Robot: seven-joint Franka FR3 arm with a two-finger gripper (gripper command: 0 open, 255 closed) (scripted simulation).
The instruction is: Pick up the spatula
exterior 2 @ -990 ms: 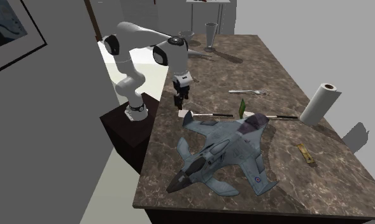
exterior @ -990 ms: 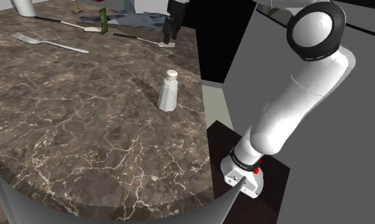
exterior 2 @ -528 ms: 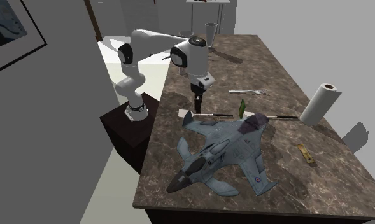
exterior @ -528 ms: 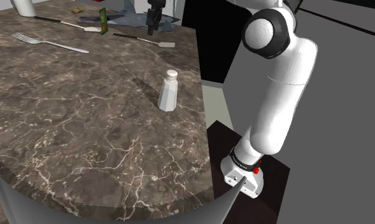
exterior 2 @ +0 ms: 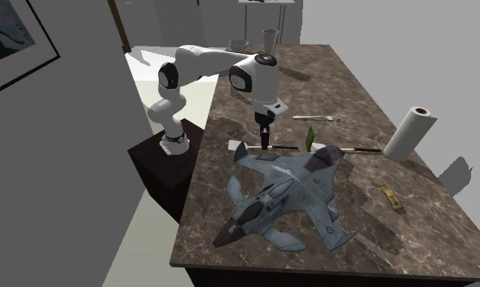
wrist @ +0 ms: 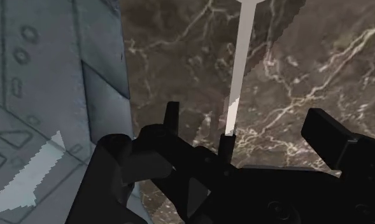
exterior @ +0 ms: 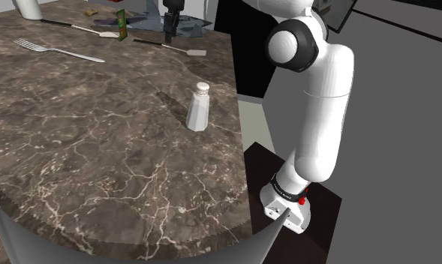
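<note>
Step in hand: getting gripper (exterior: 169,36) down onto spatula (exterior: 184,49). Not picked up yet, so early in task.

Where: flat on table (exterior: 99,150), far end, abt 12 o'clock in shoulder view, past shaker (exterior: 198,107). Points pale blade (exterior: 197,53) to 4 o'clock & black handle (exterior: 153,43) to 10 o'clock there.

Gripper spot: low over spatula's thin middle. Fingers (wrist: 329,137) apart, one each side, not touching it. Holds nothing.

How to do it well:
- Go straight down, slow.
- Keep thin middle in centre of gap.
- Get v. low for such a flat thing, but stop just short of table.
- Squeeze across thin side till firm.
- Lift straight up, no twist.

Mind plane (wrist: 52,95): just beside one finger, abt 6 o'clock from gripper in second exterior view. Don't bump it on way down or up.

Could tip w/ a heavy end, so squeeze well & lift slow. Might slip too, being so thin.
</note>
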